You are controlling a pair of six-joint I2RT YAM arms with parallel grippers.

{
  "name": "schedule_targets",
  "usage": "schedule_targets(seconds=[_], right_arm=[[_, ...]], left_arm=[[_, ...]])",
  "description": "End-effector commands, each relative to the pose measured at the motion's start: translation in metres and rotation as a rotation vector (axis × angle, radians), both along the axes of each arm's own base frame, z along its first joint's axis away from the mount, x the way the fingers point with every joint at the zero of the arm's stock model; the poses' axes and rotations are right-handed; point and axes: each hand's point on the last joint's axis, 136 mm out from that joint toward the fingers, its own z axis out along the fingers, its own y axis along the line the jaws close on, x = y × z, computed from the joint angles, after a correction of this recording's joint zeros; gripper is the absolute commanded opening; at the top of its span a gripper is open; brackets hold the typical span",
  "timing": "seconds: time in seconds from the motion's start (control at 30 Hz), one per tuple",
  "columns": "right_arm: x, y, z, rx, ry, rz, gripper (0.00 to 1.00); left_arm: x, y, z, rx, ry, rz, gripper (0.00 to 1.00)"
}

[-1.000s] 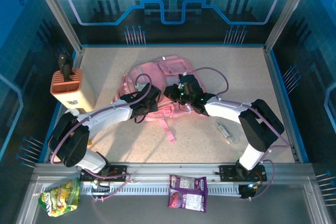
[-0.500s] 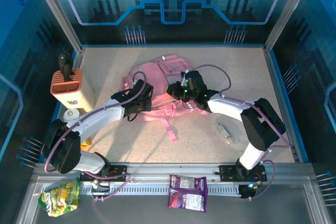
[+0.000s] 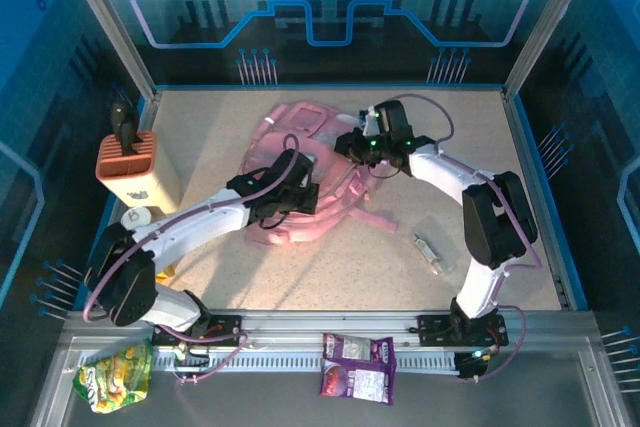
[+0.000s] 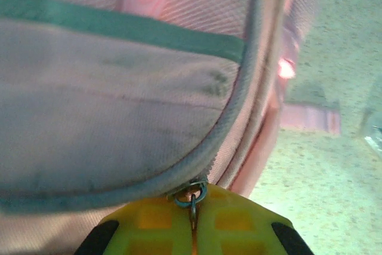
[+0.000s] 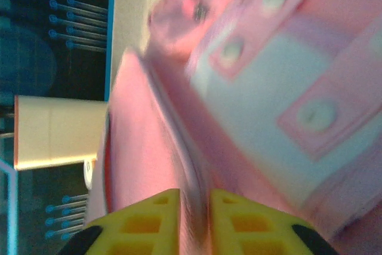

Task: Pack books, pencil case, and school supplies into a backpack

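The pink backpack (image 3: 335, 185) lies bunched in the middle of the table, its far side lifted. My left gripper (image 3: 303, 197) is shut on the metal zipper pull (image 4: 192, 197) at the edge of a cloth-fronted pocket of the backpack (image 4: 119, 106). My right gripper (image 3: 354, 143) is at the backpack's far right side, its jaws narrowly apart with a piped fold of the backpack (image 5: 286, 88) pinched between them (image 5: 195, 207). The school supplies, a small clear tube (image 3: 428, 252), lie on the table at the right. The books and the pencil case are hidden.
An orange-and-cream block holder (image 3: 135, 169) stands at the left edge. A purple snack packet (image 3: 358, 367) and a green snack bag (image 3: 115, 375) lie on the front rail. A pink strap (image 3: 375, 218) trails right of the backpack.
My right gripper has moved back and to the right, dragging the backpack's far side up with it. My left gripper followed to the right, still on the zipper pull. The right jaws have parted slightly.
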Motion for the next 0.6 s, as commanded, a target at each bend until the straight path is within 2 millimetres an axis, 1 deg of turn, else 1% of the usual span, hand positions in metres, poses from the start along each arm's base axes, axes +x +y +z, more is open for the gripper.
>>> schedule_targets(seconds=[0.0,0.03,0.1,0.17,0.27,0.33,0.4,0.47,0.57], right_arm=[[0.017,-0.028,0.013,-0.048,-0.051,-0.031,0.33],[0.012,-0.031,0.015,-0.057,-0.052,-0.026,0.38],[-0.004,-0.036,0.017,-0.089,-0.042,-0.017,0.50],[-0.024,-0.039,0.012,-0.105,0.006,-0.015,0.56],[-0.054,-0.035,0.004,-0.112,0.049,-0.018,0.61],[-0.067,-0.027,-0.001,-0.105,0.074,-0.026,0.63],[-0.077,-0.016,-0.006,-0.074,0.113,-0.038,0.63],[-0.080,-0.005,-0.008,-0.035,0.132,-0.041,0.61],[-0.086,0.009,-0.010,-0.023,0.160,-0.045,0.58]], left_arm=[[-0.005,-0.032,0.008,-0.073,0.047,-0.023,0.00],[-0.003,-0.034,0.008,-0.074,0.044,-0.010,0.00],[0.000,-0.037,0.007,-0.081,0.042,-0.005,0.00],[0.000,-0.038,0.006,-0.079,0.041,-0.011,0.00],[-0.003,-0.036,0.005,-0.064,0.037,-0.030,0.00],[-0.004,-0.034,0.004,-0.054,0.039,-0.037,0.00],[-0.004,-0.036,0.002,-0.053,0.042,-0.045,0.00],[-0.004,-0.037,0.001,-0.053,0.044,-0.050,0.00],[-0.004,-0.035,0.002,-0.048,0.034,-0.050,0.00]])
